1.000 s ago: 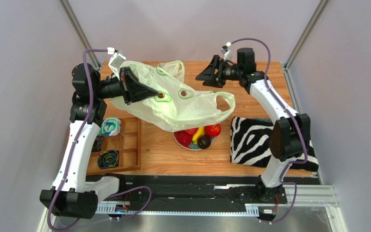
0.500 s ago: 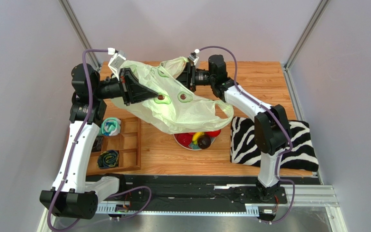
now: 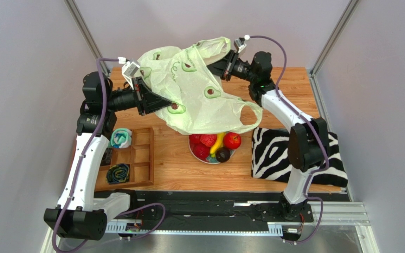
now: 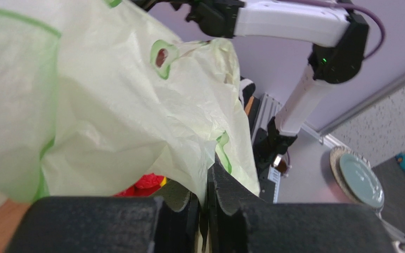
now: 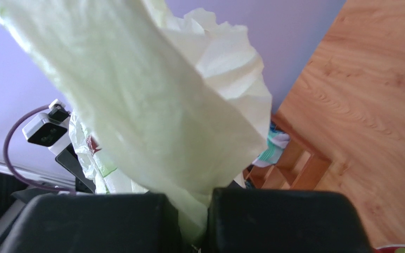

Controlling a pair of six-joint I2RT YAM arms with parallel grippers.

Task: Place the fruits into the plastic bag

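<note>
So that the bag (image 3: 199, 100) spreads above the fruits (image 3: 215, 146), I hold it aloft, left end effector (image 4: 208, 192) and right end effector (image 5: 205, 211) each pinched on its film.

Probably a robotics lab: plain grey walls (image 3: 25, 79), aluminium corner posts (image 3: 83, 29), wooden table (image 3: 178, 174), mounting rail (image 3: 342, 215).
</note>
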